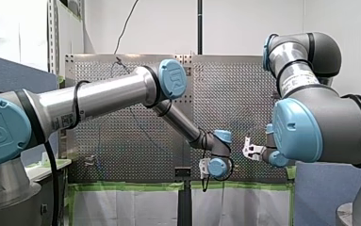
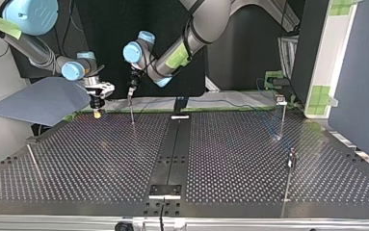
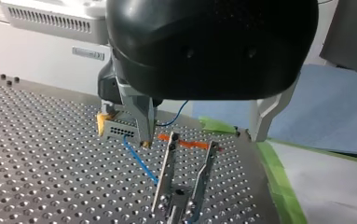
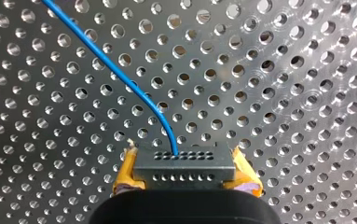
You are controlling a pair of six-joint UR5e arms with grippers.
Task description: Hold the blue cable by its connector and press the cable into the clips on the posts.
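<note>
Connector [image 4: 184,163] — clamped between right fingers [image 4: 126,173] | blue cable [image 4: 120,79] leaves it | left arm [image 2: 172,57] grip: empty

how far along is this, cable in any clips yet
Done: my right end effector has the connector clamped between its yellow pads, the blue cable running off over the table. In hand: my left end effector is close beside it. Left: the posts at the top view's right show no cable clipped that I can make out, so the pressing is not yet done.
</note>
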